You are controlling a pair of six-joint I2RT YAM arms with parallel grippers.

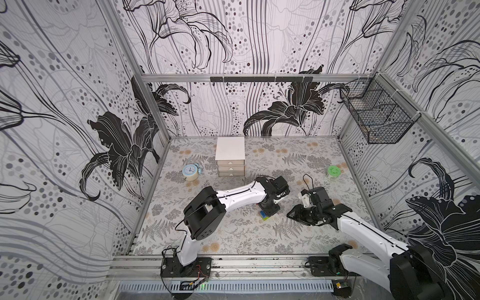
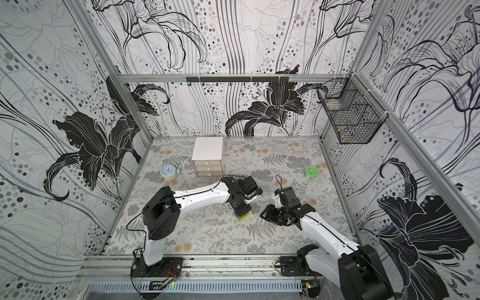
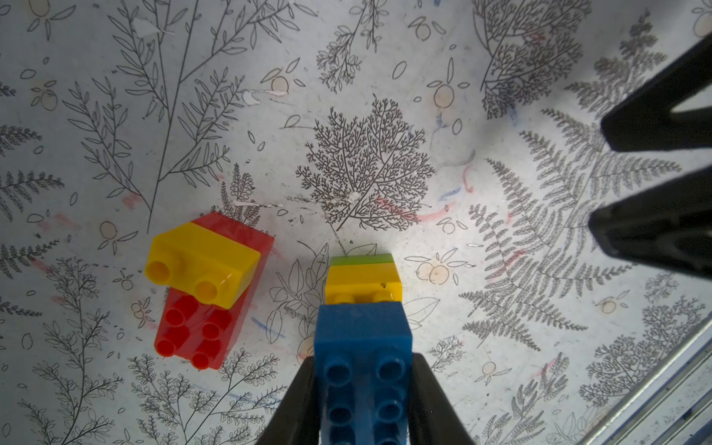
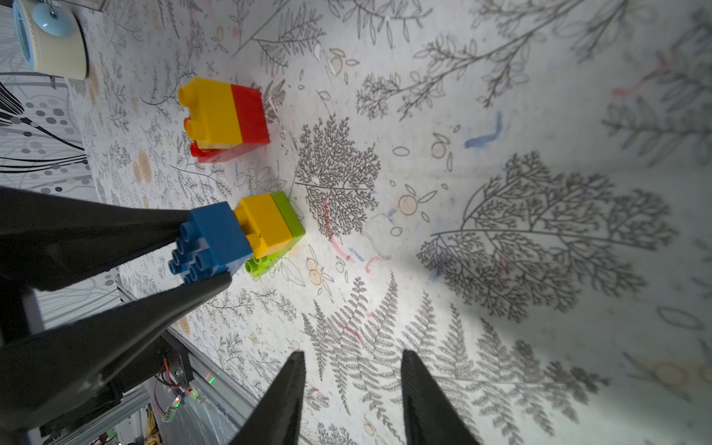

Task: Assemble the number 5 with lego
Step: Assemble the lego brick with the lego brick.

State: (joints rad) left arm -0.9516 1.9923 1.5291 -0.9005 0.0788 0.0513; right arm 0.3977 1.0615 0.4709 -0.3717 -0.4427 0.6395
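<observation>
My left gripper (image 3: 363, 358) is shut on the blue brick (image 3: 362, 339), seen from the side in the right wrist view (image 4: 221, 235). The blue brick is joined to a small yellow brick (image 3: 362, 283) and a lime-green brick (image 3: 362, 260) that is at or just above the mat. Beside this stack stands the red brick (image 3: 192, 339) with a second small yellow brick (image 3: 200, 266) on its studs. My right gripper (image 4: 354, 354) is open and empty, a short way to the right of the stack. In both top views the stack (image 1: 264, 216) (image 2: 242, 216) peeks out below the left gripper (image 1: 268, 211).
A white drawer box (image 1: 230, 153) stands at the back, with a blue alarm clock (image 1: 190, 171) to its left. A green round lid (image 1: 333, 171) lies at the right. A wire basket (image 1: 376, 117) hangs on the right wall. The metal rail (image 1: 233, 262) runs along the front.
</observation>
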